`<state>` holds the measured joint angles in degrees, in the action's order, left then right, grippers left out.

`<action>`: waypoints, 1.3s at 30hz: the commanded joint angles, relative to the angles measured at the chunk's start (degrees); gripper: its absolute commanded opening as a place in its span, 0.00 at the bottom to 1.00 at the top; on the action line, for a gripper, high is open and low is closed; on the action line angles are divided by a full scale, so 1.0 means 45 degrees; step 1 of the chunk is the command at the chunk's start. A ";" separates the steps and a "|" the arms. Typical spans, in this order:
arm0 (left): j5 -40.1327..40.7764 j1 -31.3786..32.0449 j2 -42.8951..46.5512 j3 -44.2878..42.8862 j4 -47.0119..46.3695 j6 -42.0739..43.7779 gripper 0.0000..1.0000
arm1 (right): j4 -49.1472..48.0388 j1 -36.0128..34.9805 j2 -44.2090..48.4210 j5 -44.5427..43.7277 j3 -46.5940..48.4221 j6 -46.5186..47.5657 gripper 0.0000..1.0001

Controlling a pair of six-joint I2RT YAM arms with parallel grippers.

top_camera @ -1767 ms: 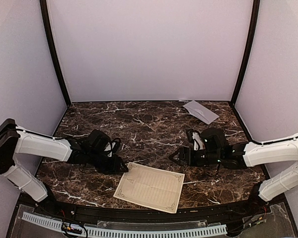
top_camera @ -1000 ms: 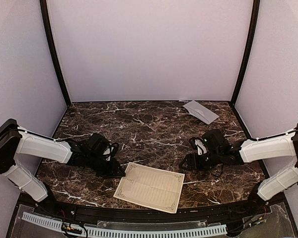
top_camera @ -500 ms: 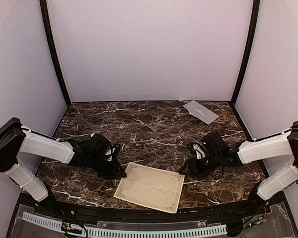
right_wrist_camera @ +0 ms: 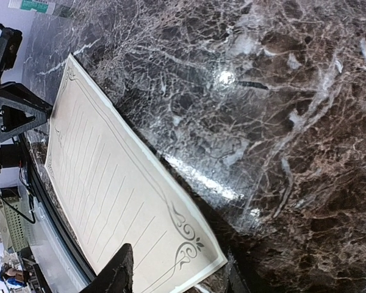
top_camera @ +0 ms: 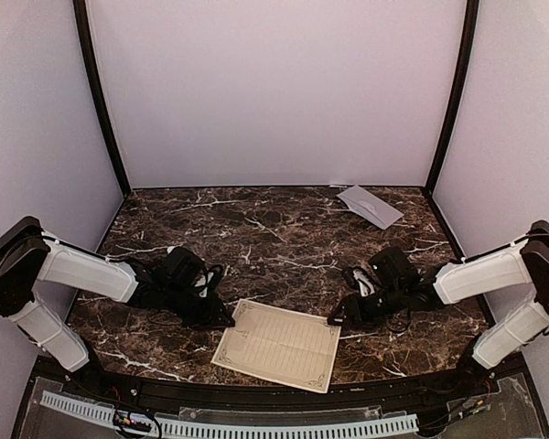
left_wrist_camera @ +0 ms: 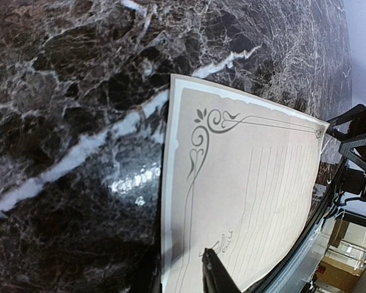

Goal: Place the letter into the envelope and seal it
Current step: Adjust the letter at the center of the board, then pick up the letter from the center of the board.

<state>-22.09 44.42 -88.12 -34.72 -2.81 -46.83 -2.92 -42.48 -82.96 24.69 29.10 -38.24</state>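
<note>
Between the two hands lies the single letter (top_camera: pixel 276 346), flat on the tabletop (top_camera: pixel 256 233), its far corners right at their tips. Left hand (top_camera: pixel 224 318) and right hand (top_camera: pixel 336 319) are each only partly open, fingers straddling the sheet's edge by a corner; whether they actually touch the paper is hard to tell. One envelope (top_camera: pixel 370 206) lies well beyond the right hand, untouched.

The letter (top_camera: pixel 276 345) lies centred at the table's (top_camera: pixel 256 229) near edge, the envelope (top_camera: pixel 370 206) far behind, rightward.
</note>
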 commanded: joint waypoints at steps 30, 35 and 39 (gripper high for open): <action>0.3476 0.0004 0.3062 -0.1106 0.2823 0.1550 0.65 | 0.0757 0.0150 0.1421 -0.0521 0.1558 0.0761 0.00; 0.2935 -0.0930 0.3860 -0.3853 0.5096 0.4009 0.81 | 0.3255 0.0240 0.1737 -0.0593 0.3947 0.2469 0.00; 0.1842 -0.1565 0.3244 -0.6560 0.6353 0.6394 0.83 | 0.4641 0.0222 0.1389 0.0201 0.5870 0.3672 0.00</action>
<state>-10.81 39.64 -72.05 -55.44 16.51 -31.44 8.86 -41.63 -76.18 23.42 48.82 -29.30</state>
